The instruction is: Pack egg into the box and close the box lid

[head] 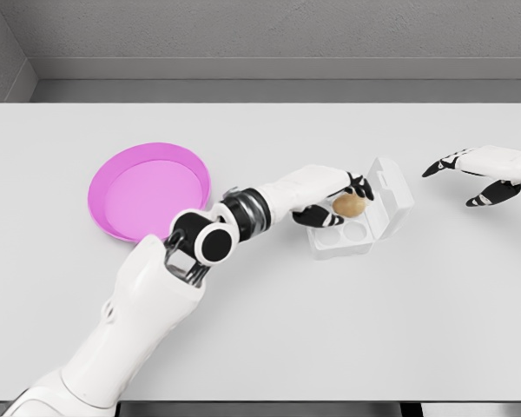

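The left hand (337, 198) reaches across the tabletop (269, 330) and holds the egg (350, 205) between its curled, dark-tipped fingers, right over the back row of the white box (358, 233). The egg sits at or just above one of the rear cups; whether it already rests in the cup or hangs slightly clear of it cannot be told from this view. The two front cups of the box show bare. The box lid (392, 183) stands open, tilted up and back on the far right side of the tray. The pink plate (148, 191) lies well apart to the left, with nothing on it.

The right hand (486, 174) hovers near the right edge, fingers spread and holding nothing, a short way from the lid.

By this reading, the carrying part is nearly done: the egg has reached the box. What remains is to release it into the cup, draw the left hand clear, and fold the lid down shut, a job the right hand looks placed for.
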Motion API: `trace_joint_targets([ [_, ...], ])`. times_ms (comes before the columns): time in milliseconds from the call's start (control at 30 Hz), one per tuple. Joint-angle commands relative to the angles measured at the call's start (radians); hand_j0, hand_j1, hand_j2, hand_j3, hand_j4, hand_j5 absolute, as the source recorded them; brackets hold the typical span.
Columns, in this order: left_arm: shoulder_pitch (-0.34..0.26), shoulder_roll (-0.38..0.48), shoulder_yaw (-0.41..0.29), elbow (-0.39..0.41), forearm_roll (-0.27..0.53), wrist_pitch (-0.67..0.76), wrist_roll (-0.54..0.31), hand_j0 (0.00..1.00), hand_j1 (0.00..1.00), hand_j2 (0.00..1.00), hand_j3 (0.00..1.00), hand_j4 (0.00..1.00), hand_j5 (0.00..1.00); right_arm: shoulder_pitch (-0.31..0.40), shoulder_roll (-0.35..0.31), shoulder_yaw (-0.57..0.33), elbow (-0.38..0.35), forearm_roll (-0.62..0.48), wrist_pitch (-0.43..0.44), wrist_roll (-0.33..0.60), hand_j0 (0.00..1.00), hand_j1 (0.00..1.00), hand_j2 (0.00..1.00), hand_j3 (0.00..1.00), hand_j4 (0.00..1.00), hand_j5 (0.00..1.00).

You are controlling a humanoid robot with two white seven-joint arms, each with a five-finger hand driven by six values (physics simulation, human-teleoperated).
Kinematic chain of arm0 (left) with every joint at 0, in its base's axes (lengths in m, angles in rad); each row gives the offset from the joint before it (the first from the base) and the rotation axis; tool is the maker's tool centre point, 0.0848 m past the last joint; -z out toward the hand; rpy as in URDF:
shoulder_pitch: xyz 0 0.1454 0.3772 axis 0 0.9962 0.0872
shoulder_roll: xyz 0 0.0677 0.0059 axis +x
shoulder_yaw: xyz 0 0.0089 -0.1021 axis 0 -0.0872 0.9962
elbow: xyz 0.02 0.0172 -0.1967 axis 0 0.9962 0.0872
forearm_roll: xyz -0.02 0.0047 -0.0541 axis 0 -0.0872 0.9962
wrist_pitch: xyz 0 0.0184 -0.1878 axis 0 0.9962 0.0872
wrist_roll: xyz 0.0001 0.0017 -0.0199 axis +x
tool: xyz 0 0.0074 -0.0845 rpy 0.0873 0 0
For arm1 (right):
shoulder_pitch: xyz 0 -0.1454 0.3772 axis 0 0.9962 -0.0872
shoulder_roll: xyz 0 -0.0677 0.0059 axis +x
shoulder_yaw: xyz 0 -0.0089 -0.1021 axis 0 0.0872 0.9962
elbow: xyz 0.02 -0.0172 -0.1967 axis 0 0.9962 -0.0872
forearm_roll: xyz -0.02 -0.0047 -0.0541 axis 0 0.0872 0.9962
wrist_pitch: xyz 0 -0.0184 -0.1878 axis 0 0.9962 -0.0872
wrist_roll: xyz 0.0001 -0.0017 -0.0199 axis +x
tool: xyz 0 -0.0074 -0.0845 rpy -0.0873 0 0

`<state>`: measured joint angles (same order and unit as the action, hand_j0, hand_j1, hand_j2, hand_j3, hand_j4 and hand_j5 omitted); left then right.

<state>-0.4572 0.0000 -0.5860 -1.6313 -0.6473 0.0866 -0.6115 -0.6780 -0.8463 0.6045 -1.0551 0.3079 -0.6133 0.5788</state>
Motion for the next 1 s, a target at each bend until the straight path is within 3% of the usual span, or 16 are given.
trace_joint_targets([
  [0, 0.005, 0.0, 0.041, -0.128, 0.009, -0.001, 0.001, 0.9, 0.9, 0.9, 0.9, 0.9, 0.9, 0.0, 0.0, 0.0, -0.002, -0.006, 0.002, 0.0, 0.8, 0.8, 0.8, 0.8, 0.8, 0.8],
  [67, 0.017, 0.0, 0.081, -0.171, 0.041, -0.005, 0.001, 1.0, 1.0, 1.0, 1.0, 1.0, 1.0, 0.0, 0.0, -0.002, -0.002, -0.006, 0.002, 0.001, 0.79, 0.79, 0.79, 0.79, 0.79, 0.79],
  [167, 0.002, 0.077, 0.187, -0.171, 0.178, -0.016, 0.001, 1.0, 1.0, 1.0, 1.0, 1.0, 1.0, 0.0, 0.0, 0.0, -0.012, -0.006, 0.002, 0.0, 0.77, 0.77, 0.77, 0.77, 0.77, 0.77],
  [267, 0.003, 0.149, 0.276, -0.171, 0.196, -0.051, 0.001, 1.0, 1.0, 1.0, 1.0, 1.0, 1.0, 0.0, 0.001, 0.0, -0.023, -0.006, 0.002, 0.001, 0.76, 0.76, 0.76, 0.76, 0.76, 0.76],
  [333, 0.017, 0.235, 0.411, -0.171, 0.245, -0.212, 0.001, 1.0, 1.0, 1.0, 1.0, 1.0, 1.0, 0.0, 0.001, 0.011, -0.043, -0.006, 0.002, 0.0, 0.76, 0.76, 0.76, 0.76, 0.76, 0.76],
  [367, 0.029, 0.32, 0.456, -0.171, 0.345, -0.336, 0.001, 1.0, 1.0, 1.0, 1.0, 1.0, 1.0, 0.0, 0.001, 0.012, -0.043, -0.006, 0.002, 0.0, 0.75, 0.75, 0.75, 0.75, 0.75, 0.75],
  [400, 0.061, 0.414, 0.502, -0.17, 0.432, -0.464, 0.001, 1.0, 1.0, 1.0, 1.0, 1.0, 1.0, 0.0, 0.001, 0.012, -0.045, -0.006, 0.002, 0.0, 0.76, 0.76, 0.76, 0.76, 0.76, 0.76],
  [467, 0.159, 0.451, 0.666, -0.17, 0.535, -0.685, 0.001, 1.0, 1.0, 1.0, 1.0, 1.0, 1.0, 0.0, 0.001, 0.012, -0.071, -0.006, 0.002, 0.0, 0.76, 0.76, 0.76, 0.76, 0.76, 0.76],
  [633, 0.322, 0.463, 0.885, -0.165, 0.738, -0.697, 0.001, 1.0, 1.0, 1.0, 1.0, 1.0, 1.0, 0.0, 0.0, 0.014, -0.101, -0.006, 0.002, 0.0, 0.76, 0.76, 0.76, 0.76, 0.76, 0.76],
  [667, 0.342, 0.462, 0.902, -0.162, 0.747, -0.697, 0.001, 1.0, 1.0, 1.0, 1.0, 1.0, 1.0, 0.0, -0.003, 0.014, -0.114, -0.006, 0.002, 0.0, 0.76, 0.76, 0.76, 0.76, 0.76, 0.76],
  [800, 0.416, 0.456, 0.897, -0.022, 0.73, -0.697, 0.001, 1.0, 1.0, 1.0, 1.0, 1.0, 1.0, 0.003, -0.017, 0.015, -0.157, -0.007, 0.002, 0.0, 0.76, 0.76, 0.76, 0.76, 0.76, 0.76],
  [900, 0.425, 0.449, 0.781, 0.022, 0.65, -0.697, 0.001, 1.0, 1.0, 1.0, 1.0, 1.0, 1.0, 0.005, -0.023, 0.031, -0.161, -0.009, 0.002, -0.002, 0.75, 0.75, 0.75, 0.75, 0.75, 0.75],
  [967, 0.426, 0.451, 0.779, 0.024, 0.65, -0.697, 0.001, 1.0, 1.0, 1.0, 1.0, 1.0, 1.0, 0.005, -0.025, 0.031, -0.178, -0.01, 0.002, -0.002, 0.75, 0.75, 0.75, 0.75, 0.75, 0.75],
])
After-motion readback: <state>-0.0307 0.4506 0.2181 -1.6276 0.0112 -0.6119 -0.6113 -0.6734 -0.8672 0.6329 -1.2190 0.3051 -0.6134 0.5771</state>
